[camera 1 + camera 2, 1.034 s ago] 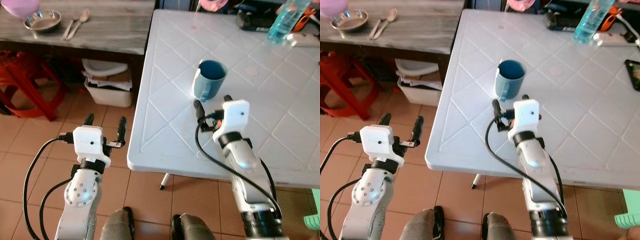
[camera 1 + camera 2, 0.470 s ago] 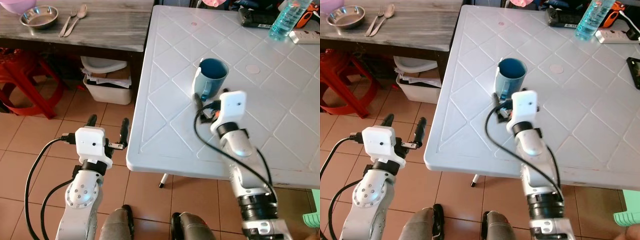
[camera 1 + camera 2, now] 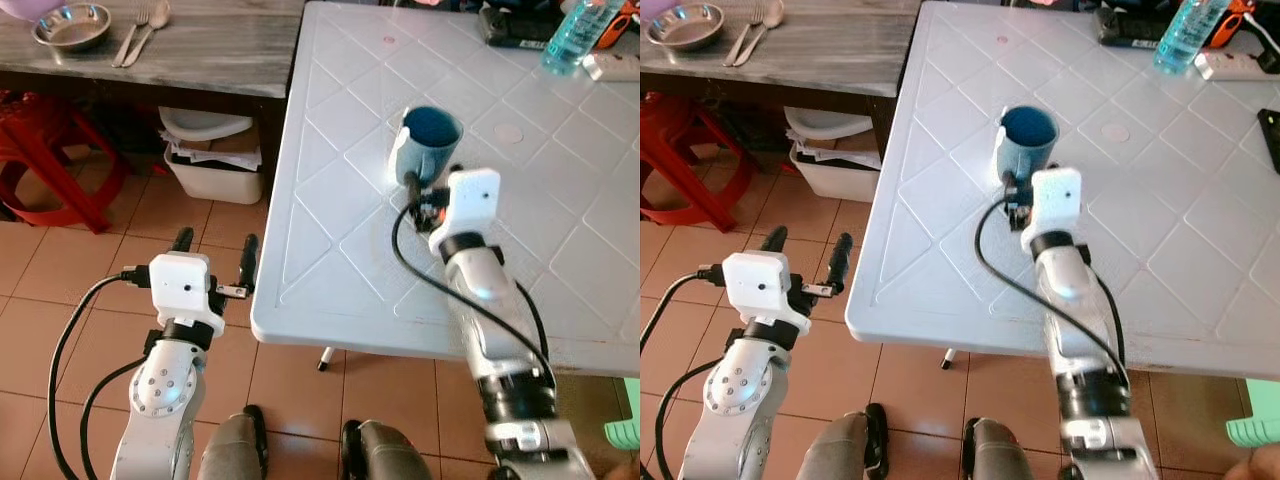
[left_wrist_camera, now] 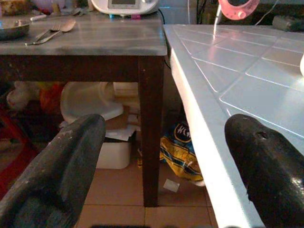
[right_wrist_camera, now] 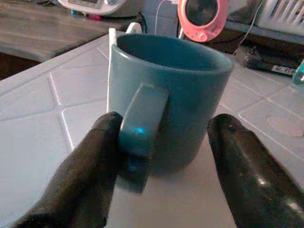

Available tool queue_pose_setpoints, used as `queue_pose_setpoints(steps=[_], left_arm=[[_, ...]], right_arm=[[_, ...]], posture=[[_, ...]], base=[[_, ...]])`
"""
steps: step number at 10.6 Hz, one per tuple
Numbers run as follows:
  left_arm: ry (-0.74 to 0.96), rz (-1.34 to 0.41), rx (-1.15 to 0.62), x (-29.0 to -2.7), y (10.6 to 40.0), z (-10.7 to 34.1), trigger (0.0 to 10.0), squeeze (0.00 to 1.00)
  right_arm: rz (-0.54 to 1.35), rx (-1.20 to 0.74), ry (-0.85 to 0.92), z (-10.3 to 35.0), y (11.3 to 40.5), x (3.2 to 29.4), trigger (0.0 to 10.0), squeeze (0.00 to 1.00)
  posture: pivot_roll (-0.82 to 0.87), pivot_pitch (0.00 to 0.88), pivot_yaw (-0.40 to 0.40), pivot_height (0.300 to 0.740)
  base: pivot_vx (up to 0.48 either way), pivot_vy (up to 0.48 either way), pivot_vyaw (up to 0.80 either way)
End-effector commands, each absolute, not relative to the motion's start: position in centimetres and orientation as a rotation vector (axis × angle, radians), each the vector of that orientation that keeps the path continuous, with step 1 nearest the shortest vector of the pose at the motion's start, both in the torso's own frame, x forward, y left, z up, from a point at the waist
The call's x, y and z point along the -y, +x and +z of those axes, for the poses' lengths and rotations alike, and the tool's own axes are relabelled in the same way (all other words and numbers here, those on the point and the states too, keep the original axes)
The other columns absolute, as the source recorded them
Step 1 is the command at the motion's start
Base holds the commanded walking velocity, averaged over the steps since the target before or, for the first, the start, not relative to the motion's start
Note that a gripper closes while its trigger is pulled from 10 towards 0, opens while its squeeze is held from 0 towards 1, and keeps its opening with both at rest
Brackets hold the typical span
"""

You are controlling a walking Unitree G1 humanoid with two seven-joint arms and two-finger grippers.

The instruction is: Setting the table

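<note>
Since the earlier frame we note the right tool (image 3: 432,192) has advanced to the blue mug (image 3: 425,140); its released fingers now straddle the handle, one touching it, so a grasp looks imminent. The left tool (image 3: 213,252) hangs released, off the white counter (image 3: 330,200). The mug stands upright, glossy, apparently empty.

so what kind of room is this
Probably a home dining or kitchen area: a white plastic table with a diamond pattern holding a blue ceramic mug, a grey wooden side table with a steel bowl and cutlery, and terracotta floor tiles.
</note>
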State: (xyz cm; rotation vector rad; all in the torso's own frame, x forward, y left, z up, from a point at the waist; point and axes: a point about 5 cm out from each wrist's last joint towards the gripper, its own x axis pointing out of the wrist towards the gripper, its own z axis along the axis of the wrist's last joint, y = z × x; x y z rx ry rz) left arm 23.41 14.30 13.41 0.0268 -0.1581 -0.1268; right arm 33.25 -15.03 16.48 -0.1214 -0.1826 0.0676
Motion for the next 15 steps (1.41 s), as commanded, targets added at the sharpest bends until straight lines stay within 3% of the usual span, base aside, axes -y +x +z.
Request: queue_pose_setpoints(steps=[1,7,13,14,15], left_arm=[[0.03,-0.132,0.153,-14.3,23.2,13.4,10.0,0.0],[0.023,-0.13,0.14,-14.4,23.5,13.3,10.0,0.0],[0.006,-0.071,0.096,-14.3,24.1,12.4,10.0,0.0],[0.003,-0.06,0.098,-14.4,24.7,12.4,10.0,0.0],[-0.004,-0.019,0.094,-14.9,25.0,12.3,10.0,0.0]], right_arm=[[0.042,0.183,-0.12,16.4,33.4,15.7,0.0,0.0],[0.004,0.195,-0.11,16.3,33.9,16.0,0.0,0.0],[-0.005,0.198,-0.15,15.4,32.2,17.6,0.0,0.0],[0.034,0.238,-0.197,16.0,31.8,17.1,10.0,0.0],[0.047,0.258,-0.191,16.3,31.6,16.5,10.0,0.0]], posture=[[0.05,0.242,-0.028,0.74],[0.06,0.225,-0.02,0.74],[0.04,0.222,-0.034,0.74],[0.04,0.22,-0.032,0.74],[0.03,0.217,-0.03,0.74]], base=[[0.0,0.0,0.0],[0.0,0.0,0.0],[0.0,0.08,0.0],[0.0,0.48,0.0],[0.0,0.48,0.0]])
